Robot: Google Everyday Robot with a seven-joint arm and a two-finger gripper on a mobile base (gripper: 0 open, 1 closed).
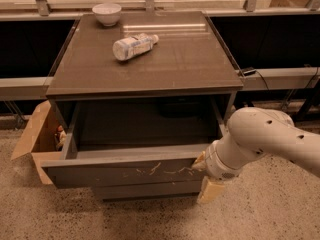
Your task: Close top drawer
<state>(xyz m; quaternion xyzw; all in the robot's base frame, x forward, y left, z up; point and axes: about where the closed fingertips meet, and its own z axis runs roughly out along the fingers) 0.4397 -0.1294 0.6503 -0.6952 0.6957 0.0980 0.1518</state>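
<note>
The top drawer (125, 174) is a wide, shallow dark grey-brown drawer, pulled out from under the cabinet top. Its flat front panel bears pale scratches right of centre. A black object lies inside at the back right. My gripper (200, 166) is at the right end of the drawer front, against the panel, at the end of my white arm (260, 139). The arm's wrist hides little of the gripper.
On the cabinet top (175, 64) lie a plastic bottle (132, 46) on its side and a white bowl (106, 13) at the back left. An open cardboard box (37, 136) stands on the floor left of the cabinet. A lower drawer front (145, 190) shows beneath.
</note>
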